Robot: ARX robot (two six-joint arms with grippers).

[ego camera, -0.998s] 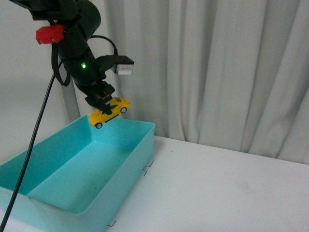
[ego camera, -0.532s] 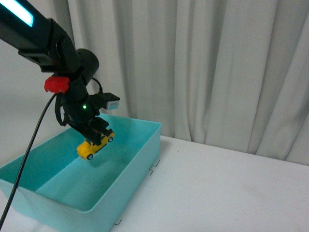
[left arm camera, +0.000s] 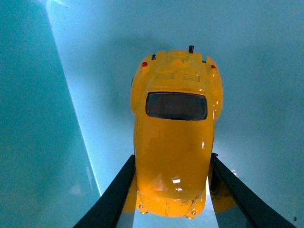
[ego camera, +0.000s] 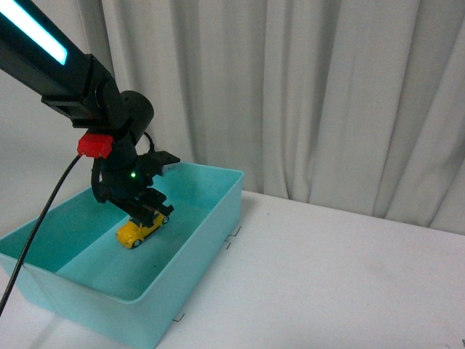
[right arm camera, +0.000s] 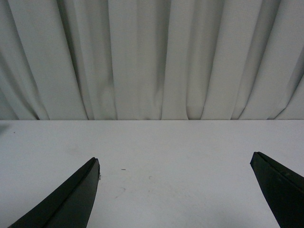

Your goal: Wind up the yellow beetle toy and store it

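Observation:
The yellow beetle toy (ego camera: 141, 230) is small and glossy, with dark windows. My left gripper (ego camera: 147, 212) is shut on it and holds it low inside the teal bin (ego camera: 211, 227), at or just above the floor. In the left wrist view the toy (left arm camera: 175, 137) fills the middle, roof up, with the black fingers (left arm camera: 114, 194) pressed against both its sides over the teal floor. My right gripper (right arm camera: 175, 164) is open and empty, its fingertips (right arm camera: 88, 178) wide apart above the white table (right arm camera: 166, 156). The right arm does not show in the front view.
The teal bin stands at the table's left, its near wall (ego camera: 109, 309) close to the front edge. A white curtain (ego camera: 312, 94) hangs behind the table. A black cable (ego camera: 40, 225) trails from the left arm down past the bin's left side.
My left gripper has come down with the toy, from above the bin's far rim into the bin and near its floor. The view has shifted slightly.

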